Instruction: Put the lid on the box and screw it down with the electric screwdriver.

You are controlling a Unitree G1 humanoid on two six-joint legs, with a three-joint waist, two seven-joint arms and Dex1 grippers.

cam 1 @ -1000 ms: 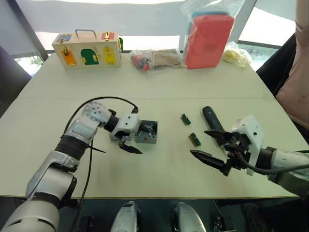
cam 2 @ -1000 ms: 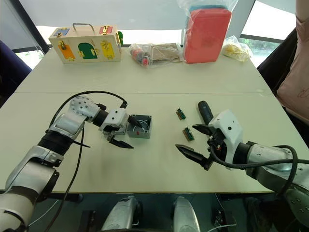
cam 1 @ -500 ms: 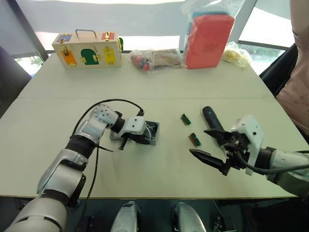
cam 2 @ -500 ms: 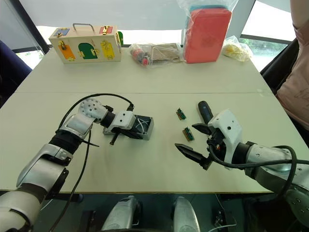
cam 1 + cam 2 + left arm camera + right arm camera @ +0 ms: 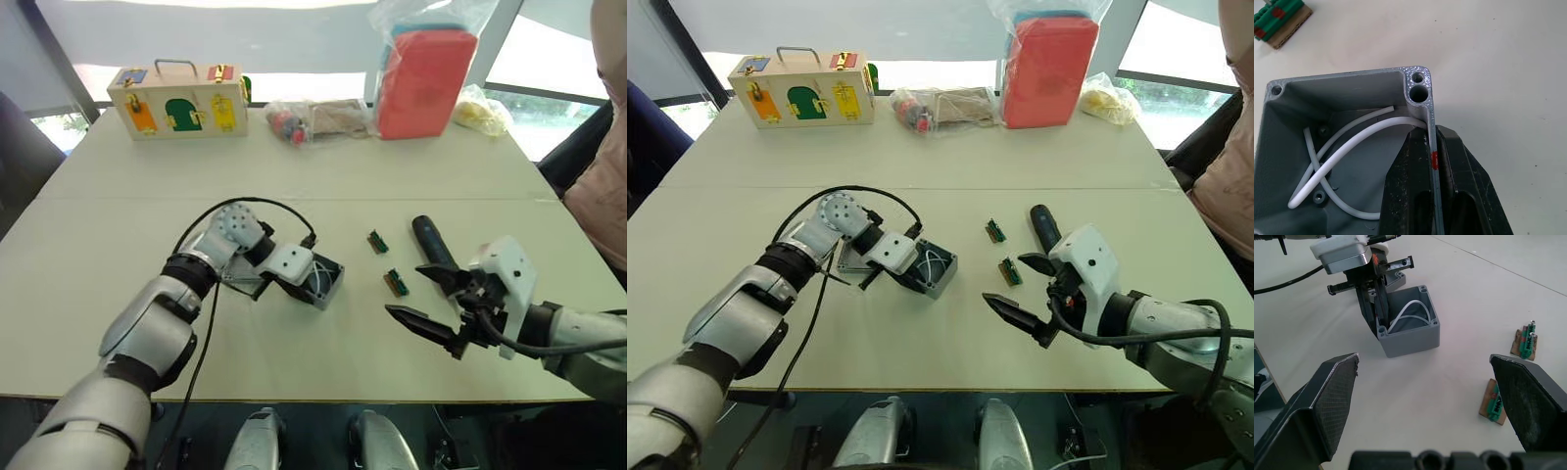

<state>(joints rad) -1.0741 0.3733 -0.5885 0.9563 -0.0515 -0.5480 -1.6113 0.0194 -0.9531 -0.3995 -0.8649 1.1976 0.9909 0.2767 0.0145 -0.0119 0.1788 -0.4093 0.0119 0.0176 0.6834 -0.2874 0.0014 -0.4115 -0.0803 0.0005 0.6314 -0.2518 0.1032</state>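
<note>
Your left gripper (image 5: 1431,161) is clamped on one wall of the box (image 5: 321,282), one black finger inside the hollow and the other outside, close to a corner screw hole. White wires (image 5: 1337,161) loop across the grey floor of the box. From the head camera, the box sits a little left of the table's middle and looks turned at an angle, its opening facing up. The lid (image 5: 854,258) lies flat on the table (image 5: 294,166) just behind the gripper and partly hidden by it, between the box and your left forearm.

Your right gripper (image 5: 428,299) hovers over the right part of the table with its two black fingers spread wide and nothing between them. The electric screwdriver (image 5: 429,240) lies on the table just beyond that gripper. Two small green connector strips (image 5: 1002,251) lie between the box and the screwdriver.

At the far edge you have a wooden box with coloured doors (image 5: 178,101) on the left, a clear bag of small items (image 5: 315,119) near the middle, and a red case (image 5: 423,80) inside a plastic bag.
</note>
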